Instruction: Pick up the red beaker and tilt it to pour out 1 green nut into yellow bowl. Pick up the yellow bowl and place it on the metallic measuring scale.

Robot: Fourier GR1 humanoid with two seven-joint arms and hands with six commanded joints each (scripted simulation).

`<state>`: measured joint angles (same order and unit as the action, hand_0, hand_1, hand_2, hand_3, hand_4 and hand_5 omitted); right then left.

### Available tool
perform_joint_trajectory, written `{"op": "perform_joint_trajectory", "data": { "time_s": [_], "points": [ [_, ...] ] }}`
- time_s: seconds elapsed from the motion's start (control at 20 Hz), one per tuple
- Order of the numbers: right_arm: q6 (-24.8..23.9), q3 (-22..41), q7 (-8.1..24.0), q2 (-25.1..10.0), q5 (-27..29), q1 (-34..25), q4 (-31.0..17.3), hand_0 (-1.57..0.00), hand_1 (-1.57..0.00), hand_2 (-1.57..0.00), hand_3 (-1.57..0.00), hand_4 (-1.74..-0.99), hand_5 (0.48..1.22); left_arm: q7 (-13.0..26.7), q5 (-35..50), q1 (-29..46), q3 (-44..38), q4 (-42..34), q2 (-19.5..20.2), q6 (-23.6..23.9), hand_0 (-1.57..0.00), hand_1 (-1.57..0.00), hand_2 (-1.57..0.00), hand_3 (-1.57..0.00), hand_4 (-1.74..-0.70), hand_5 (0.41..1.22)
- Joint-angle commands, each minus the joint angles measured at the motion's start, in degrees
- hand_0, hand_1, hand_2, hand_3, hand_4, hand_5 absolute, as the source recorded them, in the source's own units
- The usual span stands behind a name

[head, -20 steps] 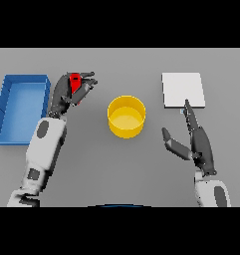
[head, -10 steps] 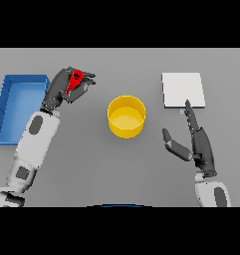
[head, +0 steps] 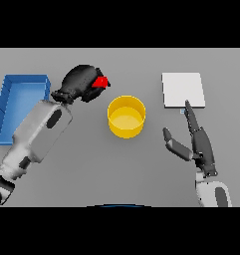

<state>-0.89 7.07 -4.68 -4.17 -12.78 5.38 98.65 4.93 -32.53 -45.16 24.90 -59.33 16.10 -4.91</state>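
My left hand (head: pixel 81 82) is raised above the table, its fingers curled round the red beaker (head: pixel 101 81), of which only a small red part shows past the fingers. The beaker is tilted toward the yellow bowl (head: pixel 126 116), which stands just to the right and below it, at the table's middle. I cannot see any green nut. The metallic measuring scale (head: pixel 183 89), a flat pale square, lies at the back right. My right hand (head: pixel 198 143) is held open above the table below the scale, fingers pointing at its near edge.
A blue tray (head: pixel 12 107) sits at the left side of the table, partly hidden behind my left forearm.
My left hand has lifted the red beaker higher and carried it toward the yellow bowl, tilting it. The right hand has stayed where it was.
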Motion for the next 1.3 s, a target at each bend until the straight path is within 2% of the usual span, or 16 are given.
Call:
{"op": "perform_joint_trajectory", "data": {
  "time_s": [0.0,0.1,0.15,0.2,0.25,0.3,0.5,0.6,0.8,0.95,1.05,1.25],
  "points": [
    [-0.05,0.1,-0.28,0.2,0.14,0.28,0.65,0.0,0.0,0.0,0.0,-1.183,0.673,0.42,-2.36,-1.3,1.99,0.65,0.35,-1.12,-1.57,-1.57,-1.57,-1.57,-1.74,1.183],
    [-0.15,0.1,0.69,0.47,0.01,0.22,-0.15,0.0,0.0,0.0,0.0,-1.187,0.676,1.7,-6.23,-3.26,5.28,1.53,0.77,-3.37,-1.57,-1.57,-1.57,-1.57,-1.74,1.197],
    [-0.11,0.1,0.67,0.4,0.11,0.21,0.4,0.0,0.0,0.0,0.0,-1.191,0.675,2.16,-8.15,-4.27,7.19,1.9,0.92,-5.1,-1.57,-1.57,-1.57,-1.57,-1.69,1.202],
    [-0.01,0.23,1.12,0.81,0.42,-0.05,0.38,0.0,0.0,0.0,0.0,-1.19,0.675,1.98,-9.7,-5.48,8.69,2.8,0.79,-6.29,-1.57,-1.57,-1.57,-1.49,-1.7,1.205],
    [0.12,0.3,0.58,0.8,0.54,0.48,0.68,0.0,0.0,0.0,0.0,-1.191,0.675,1.07,-11.22,-6.7,10.14,3.41,1.44,-7.58,-1.57,-1.57,-1.57,-1.44,-1.7,1.209],
    [0.06,0.31,1.51,1.2,0.83,0.37,0.78,0.0,0.0,0.0,0.0,-1.195,0.671,0.03,-12.61,-8.31,11.46,4.03,1.87,-8.72,-1.57,-1.57,-1.57,-1.38,-1.71,1.211],
    [0.26,0.39,1.02,2.49,2.2,1.74,1.01,0.0,0.0,0.0,0.0,-1.206,0.639,-2.15,-17.89,-12.82,16.91,6.51,1.68,-13.22,-1.57,-1.57,-1.57,-1.29,-1.72,1.217],
    [0.28,-0.69,1.43,1.79,2.87,1.0,0.46,0.0,0.0,0.0,0.0,-1.22,0.624,-4.71,-20.03,-14.63,19.23,7.56,1.45,-14.03,-1.57,-1.57,-1.57,-1.39,-1.72,1.218],
    [-1.68,0.43,0.5,2.57,-0.06,0.95,0.54,0.0,0.0,0.0,0.0,-1.213,0.591,-8.2,-24.83,-18.25,23.9,10.47,0.82,-14.31,-1.57,-1.57,-1.57,-1.5,-1.73,1.22],
    [-2.06,0.36,0.63,2.79,-0.37,0.26,-0.34,0.0,0.0,0.0,0.0,-1.185,0.575,-10.65,-28.27,-20.97,27.63,11.23,0.33,-14.69,-1.57,-1.57,-1.57,-1.53,-1.73,1.22],
    [-2.47,0.66,-0.44,2.94,-1.01,0.71,-0.36,0.0,0.0,0.0,0.0,-1.16,0.569,-11.39,-30.98,-21.98,30.22,12.1,0.7,-14.21,-1.57,-1.57,-1.57,-1.55,-1.74,1.221],
    [-1.35,-0.13,-1.18,2.56,1.06,1.31,0.07,0.0,0.0,0.0,0.0,-1.135,0.567,-13.44,-34.92,-24.32,34.23,12.15,0.94,-14.13,-1.57,-1.57,-1.57,-1.56,-1.74,1.221]
  ]
}}
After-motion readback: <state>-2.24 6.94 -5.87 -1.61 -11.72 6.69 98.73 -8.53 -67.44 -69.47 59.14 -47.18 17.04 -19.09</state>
